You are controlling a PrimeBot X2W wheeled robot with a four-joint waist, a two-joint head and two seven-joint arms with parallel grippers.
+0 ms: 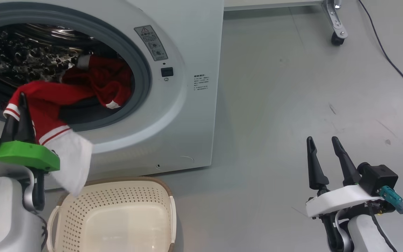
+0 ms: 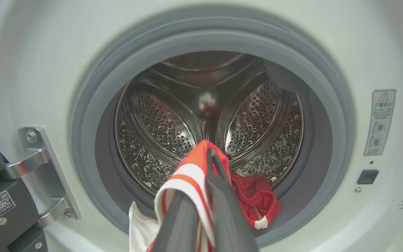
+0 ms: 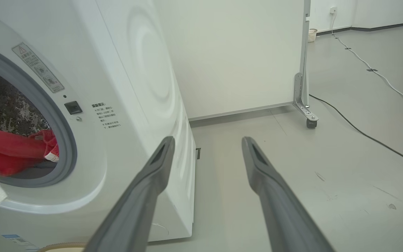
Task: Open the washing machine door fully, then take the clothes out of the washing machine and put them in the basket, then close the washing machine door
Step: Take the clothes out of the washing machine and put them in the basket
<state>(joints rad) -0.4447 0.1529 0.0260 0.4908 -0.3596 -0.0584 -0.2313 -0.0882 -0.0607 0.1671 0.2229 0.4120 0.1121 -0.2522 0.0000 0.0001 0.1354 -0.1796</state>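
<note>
The white washing machine (image 1: 187,52) stands open, its steel drum (image 2: 173,126) in full view. Red clothes (image 1: 107,80) lie at the drum's lip. One red garment with white stripes (image 1: 47,98) trails out over the grey ring, and its white end hangs above the cream basket (image 1: 159,187) on the floor in front. My left gripper (image 1: 22,99) is shut on this striped garment (image 2: 187,171) just outside the opening. A dark edge of the washing machine door (image 2: 2,217) shows at the hinge, swung aside. My right gripper (image 1: 322,140) hovers open over bare floor, right of the machine.
A white partition panel (image 3: 240,52) on a castor (image 1: 336,36) stands behind the machine's right side. A dark cable (image 1: 390,59) runs across the grey floor at the far right. The door's metal hinge (image 2: 37,164) sits left of the opening.
</note>
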